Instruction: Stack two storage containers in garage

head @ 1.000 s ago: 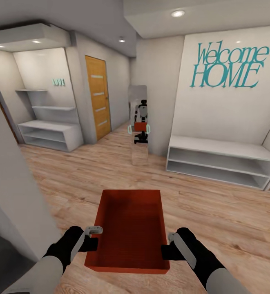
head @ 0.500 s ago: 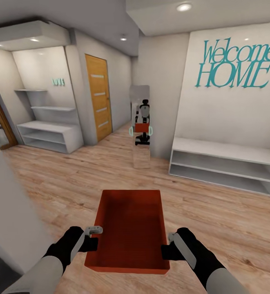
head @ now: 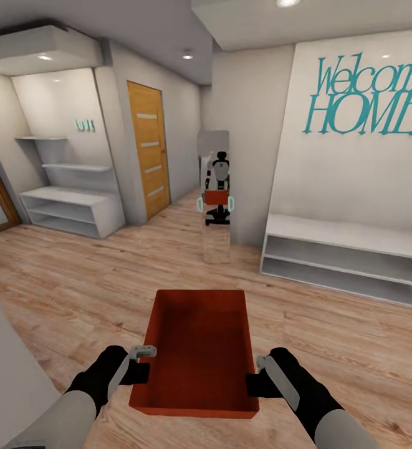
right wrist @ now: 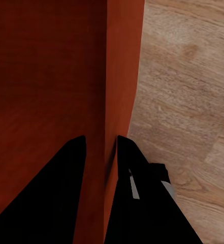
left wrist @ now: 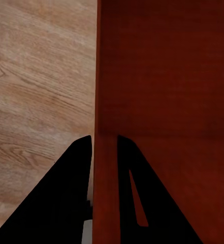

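Note:
I carry one red-orange storage container [head: 196, 349] in front of me, above light wood-plank flooring. My left gripper [head: 144, 369] is shut on its left wall and my right gripper [head: 253, 381] is shut on its right wall. In the left wrist view the container's wall [left wrist: 105, 168] runs between the two dark fingers [left wrist: 71, 198]. In the right wrist view the container's wall [right wrist: 110, 152] is likewise pinched between the fingers [right wrist: 137, 198]. The bin is empty.
A tall mirror [head: 214, 199] ahead reflects me with the bin. A white low shelf unit [head: 349, 259] stands at the right under teal "Welcome HOME" lettering. Another white shelf unit [head: 68, 209] and a wooden door [head: 148, 149] are at the left. A grey wall corner [head: 6, 374] is close at my left.
The whole view has shifted: the camera moved forward and to the left, the near grey wall slid mostly out of the picture. Both grippers hold the bin as before.

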Controlling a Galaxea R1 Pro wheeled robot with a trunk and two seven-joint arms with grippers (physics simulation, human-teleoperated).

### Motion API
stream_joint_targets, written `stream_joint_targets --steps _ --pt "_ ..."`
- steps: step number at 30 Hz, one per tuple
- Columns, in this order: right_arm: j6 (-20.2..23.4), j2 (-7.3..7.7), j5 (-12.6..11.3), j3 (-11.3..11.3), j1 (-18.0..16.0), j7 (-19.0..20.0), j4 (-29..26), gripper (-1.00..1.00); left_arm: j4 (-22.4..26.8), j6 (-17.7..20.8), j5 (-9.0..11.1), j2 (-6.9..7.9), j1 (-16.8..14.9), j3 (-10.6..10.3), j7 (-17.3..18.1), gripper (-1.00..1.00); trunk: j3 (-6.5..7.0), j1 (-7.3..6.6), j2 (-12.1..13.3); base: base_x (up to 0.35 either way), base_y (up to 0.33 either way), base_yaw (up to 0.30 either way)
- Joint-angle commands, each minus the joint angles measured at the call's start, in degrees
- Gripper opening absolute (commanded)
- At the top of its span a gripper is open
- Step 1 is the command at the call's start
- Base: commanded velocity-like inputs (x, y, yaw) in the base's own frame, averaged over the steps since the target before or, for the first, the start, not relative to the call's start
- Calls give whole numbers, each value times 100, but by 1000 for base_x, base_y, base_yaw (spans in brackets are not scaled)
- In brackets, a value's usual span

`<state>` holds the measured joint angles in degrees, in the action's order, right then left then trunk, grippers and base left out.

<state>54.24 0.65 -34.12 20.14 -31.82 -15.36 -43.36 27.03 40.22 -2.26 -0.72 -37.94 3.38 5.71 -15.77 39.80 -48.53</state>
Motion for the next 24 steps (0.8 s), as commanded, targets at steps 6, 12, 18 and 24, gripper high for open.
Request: stream_joint_targets --steps 6,12,18,24 --pt "78 5 248 25 0 -73 3 -100 25 30 33 -14 -6 10 11 -100 -8 4 -6 330 0 0" --pt "78 5 248 25 0 -73 3 -100 26 30 33 -16 -4 8 9 -100 -8 4 -6 330 0 0" --pt "78 5 248 25 0 -73 3 -100 28 30 33 -16 -6 6 9 -100 -8 4 -6 330 0 0" --pt "78 5 248 25 -1 -73 3 -100 28 30 33 -16 -5 6 9 -100 -8 4 -6 330 0 0"
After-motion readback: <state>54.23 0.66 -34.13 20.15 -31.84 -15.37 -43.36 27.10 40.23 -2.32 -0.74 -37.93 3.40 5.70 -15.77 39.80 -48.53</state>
